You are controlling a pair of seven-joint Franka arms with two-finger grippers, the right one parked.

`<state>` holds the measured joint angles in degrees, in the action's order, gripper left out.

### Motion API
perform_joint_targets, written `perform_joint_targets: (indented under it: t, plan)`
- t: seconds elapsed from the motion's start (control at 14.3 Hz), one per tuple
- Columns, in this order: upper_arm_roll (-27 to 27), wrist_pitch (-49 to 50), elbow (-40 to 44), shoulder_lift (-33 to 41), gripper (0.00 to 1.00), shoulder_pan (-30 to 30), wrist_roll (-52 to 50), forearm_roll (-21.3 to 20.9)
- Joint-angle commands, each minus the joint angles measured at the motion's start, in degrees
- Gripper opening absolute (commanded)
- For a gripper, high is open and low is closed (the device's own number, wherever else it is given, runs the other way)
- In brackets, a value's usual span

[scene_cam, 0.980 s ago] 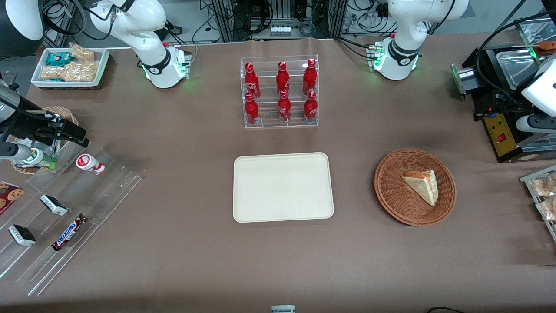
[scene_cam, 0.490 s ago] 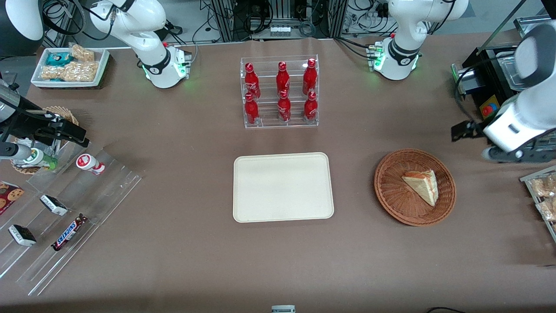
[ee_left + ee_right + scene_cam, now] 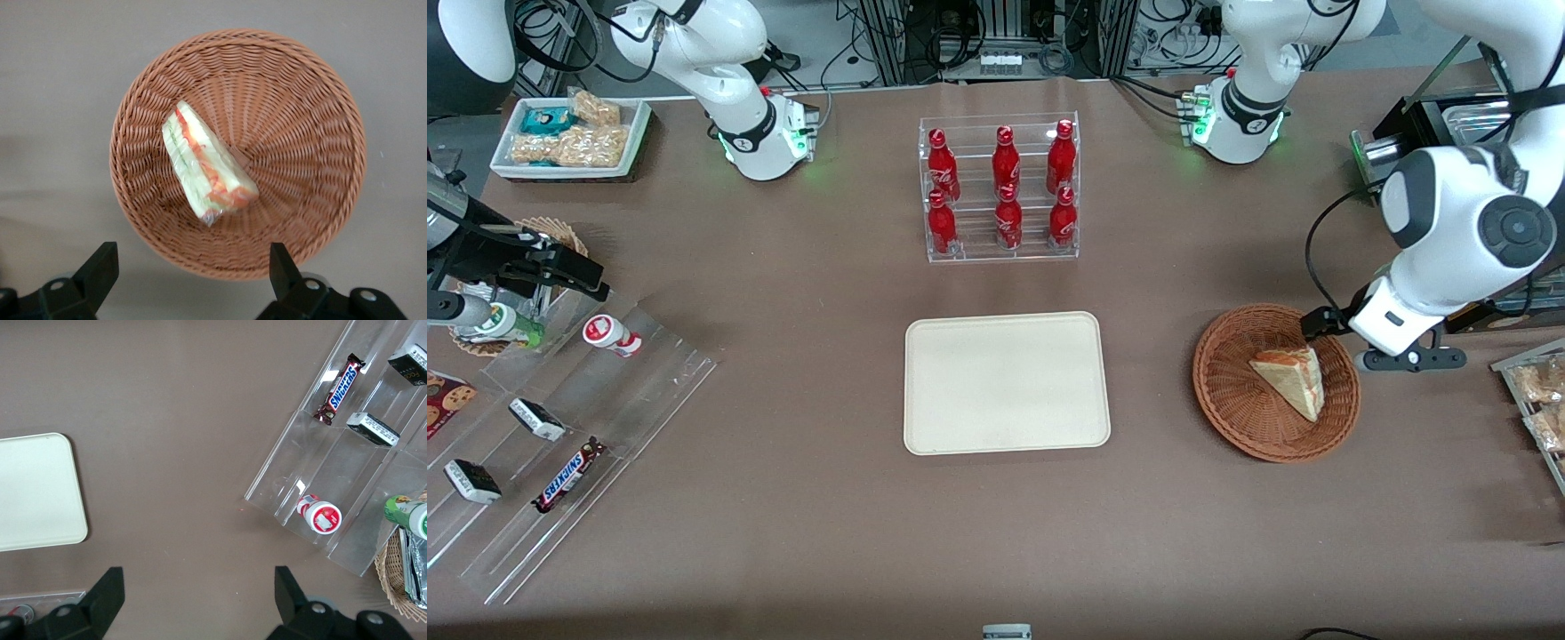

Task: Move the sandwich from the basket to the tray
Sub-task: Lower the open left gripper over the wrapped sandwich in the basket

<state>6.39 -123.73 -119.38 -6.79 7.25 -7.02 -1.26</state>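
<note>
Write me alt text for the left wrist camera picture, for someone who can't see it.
A wrapped triangular sandwich lies in a round brown wicker basket on a brown table, seen from straight above. The left arm's pincer hangs open above the basket's rim, holding nothing.

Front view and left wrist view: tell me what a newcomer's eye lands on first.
The sandwich lies alone in the brown wicker basket, with the left gripper open above the basket's rim. Beside it the cream tray sits bare at mid-table. Farther from the camera, six red bottles fill a clear rack.
</note>
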Motion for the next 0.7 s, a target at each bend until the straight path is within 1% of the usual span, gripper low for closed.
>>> perform_joint_targets:
  t: [0.0, 0.21, 0.35, 0.63]
  plan:
    - [0.2, -3.52, 0.29, -2.34, 1.0, 0.66, -15.58, -0.67]
    - [0.2, -8.26, 0.12, -5.41, 1.0, 0.75, -31.86, -0.76]
    - [0.2, -10.73, -0.06, -7.61, 1.0, 0.66, -39.27, -0.76]
    - [0.12, -12.93, -0.23, -11.92, 1.0, 0.22, -40.79, 1.17]
